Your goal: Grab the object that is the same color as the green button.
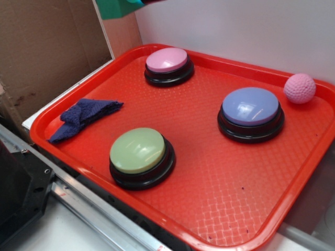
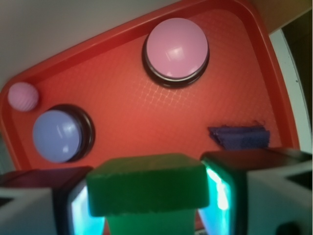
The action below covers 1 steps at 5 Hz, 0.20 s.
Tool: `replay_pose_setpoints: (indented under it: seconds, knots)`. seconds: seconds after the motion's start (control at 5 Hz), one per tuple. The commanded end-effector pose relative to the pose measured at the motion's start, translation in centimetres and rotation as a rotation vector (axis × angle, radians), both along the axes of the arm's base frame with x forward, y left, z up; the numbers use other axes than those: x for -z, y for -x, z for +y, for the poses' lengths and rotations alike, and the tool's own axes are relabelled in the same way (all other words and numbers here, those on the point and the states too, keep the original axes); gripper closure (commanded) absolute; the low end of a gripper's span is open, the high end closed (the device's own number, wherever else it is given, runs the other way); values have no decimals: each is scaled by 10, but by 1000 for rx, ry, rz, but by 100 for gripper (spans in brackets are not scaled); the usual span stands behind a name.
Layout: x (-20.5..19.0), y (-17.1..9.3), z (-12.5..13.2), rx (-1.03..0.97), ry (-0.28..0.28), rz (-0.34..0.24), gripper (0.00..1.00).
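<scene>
My gripper (image 2: 146,196) is shut on the object (image 2: 146,188), a small dark green block, and holds it high above the red tray (image 2: 127,117). In the exterior view only the block's green edge (image 1: 118,7) shows at the top border, with the gripper itself out of frame. The green button (image 1: 138,151), a pale green dome on a black base, stands at the tray's front left. It does not show in the wrist view.
A pink button (image 1: 167,61) stands at the tray's back, a blue-lavender button (image 1: 250,107) to the right. A pink dimpled ball (image 1: 300,88) rests by the back right rim. A crumpled dark blue cloth (image 1: 84,116) lies at the left. Cardboard (image 1: 47,47) stands beside the tray.
</scene>
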<state>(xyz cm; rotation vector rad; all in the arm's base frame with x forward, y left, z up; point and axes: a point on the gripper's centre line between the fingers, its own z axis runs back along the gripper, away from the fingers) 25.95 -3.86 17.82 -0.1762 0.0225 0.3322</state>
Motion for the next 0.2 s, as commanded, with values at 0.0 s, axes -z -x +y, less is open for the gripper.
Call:
replay_pose_setpoints:
  seconds: [0.0]
  knots:
    - [-17,-2,10,20,-15,-64,100]
